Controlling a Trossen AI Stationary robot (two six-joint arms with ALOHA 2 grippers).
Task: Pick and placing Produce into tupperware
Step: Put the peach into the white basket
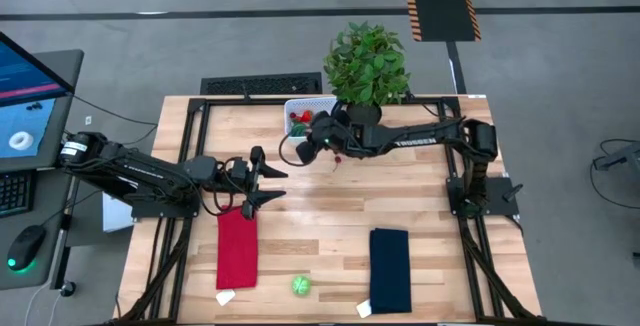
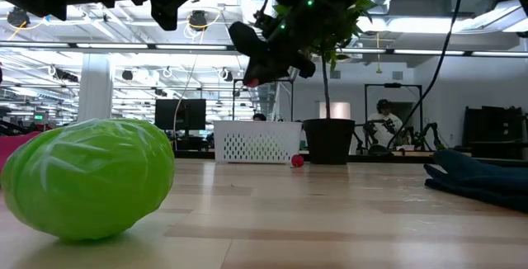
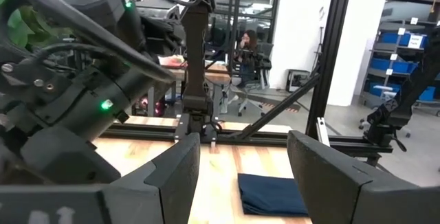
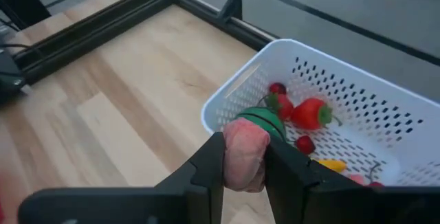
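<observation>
My right end effector (image 4: 245,161) is clamped on a pink produce piece (image 4: 244,152), raised just short of the white basket (image 4: 237,90); its near rim lies straight ahead. My left end effector (image 1: 262,173), fingers apart and empty, waits well away above the worktop (image 1: 330,206).

The right arm is reaching across the bench (image 1: 330,216) from its far right side, and the right gripper (image 4: 245,157) is hanging above the bench, its fingers (image 4: 207,165) pressing on a pink piece of produce (image 4: 245,152). The left arm is stretching over the bench from its left edge, the left gripper (image 1: 268,183) hovering with fingers (image 3: 175,172) parted.
</observation>
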